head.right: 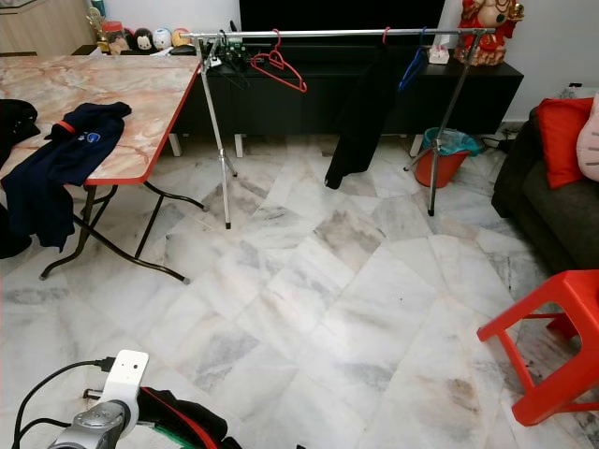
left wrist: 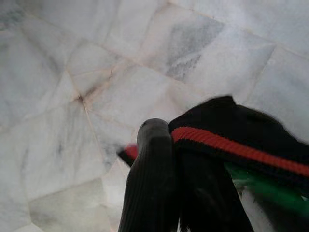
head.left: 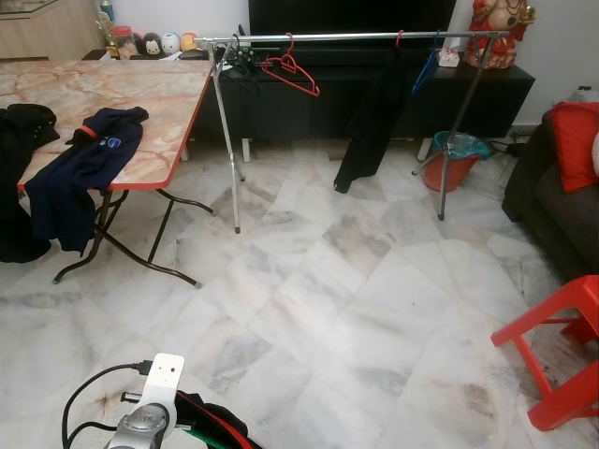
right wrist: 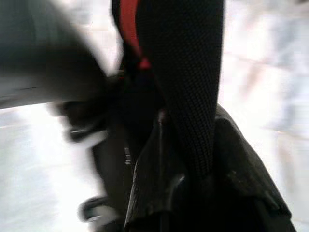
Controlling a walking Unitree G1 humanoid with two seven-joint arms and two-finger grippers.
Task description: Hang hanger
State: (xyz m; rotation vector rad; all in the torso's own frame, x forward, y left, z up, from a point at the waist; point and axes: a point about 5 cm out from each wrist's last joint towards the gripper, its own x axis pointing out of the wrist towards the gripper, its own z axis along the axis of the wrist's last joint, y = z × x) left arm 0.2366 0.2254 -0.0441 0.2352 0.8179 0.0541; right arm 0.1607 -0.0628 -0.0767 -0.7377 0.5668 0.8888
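A: Left gripper (left wrist: 174,193) — state?

B: Clamped on a black garment with a red stripe (left wrist: 241,145), something green (left wrist: 270,186) tucked under the cloth — looks like a green plastic hanger, hard to be sure. From the head camera it sits low at the bottom edge, over the white marble tile floor (head.left: 356,309); the silver left arm (head.left: 140,426) carries a white bracket and black cables.

A: Right gripper?

B: Wrist view is blurred. Two black fingers, between them dark ribbed cloth with a bit of red. Can't tell if it's open or closed.

A: Where does the hanger go?

B: Silver metal clothes rail on thin legs (head.left: 356,37), well ahead, in front of the long black TV cabinet (head.left: 374,94). On it: an empty red plastic hanger (head.left: 292,73), a clump of dark hangers (head.left: 241,64) at the rail's left end, a hanging black garment (head.left: 370,126), a blue hanger (head.left: 426,67).

A: Any text or labels?

B: Small pale logo on the navy top with red collar trim (head.left: 84,164) draped over the edge of the pink marble-pattern folding table (head.left: 112,94) — too small to read.

A: Rest?

B: Orange bucket with teal liner (head.left: 456,159) by the rail's right leg, red plastic stool (head.left: 557,351) on the right, dark sofa with red cushion (head.left: 573,140).
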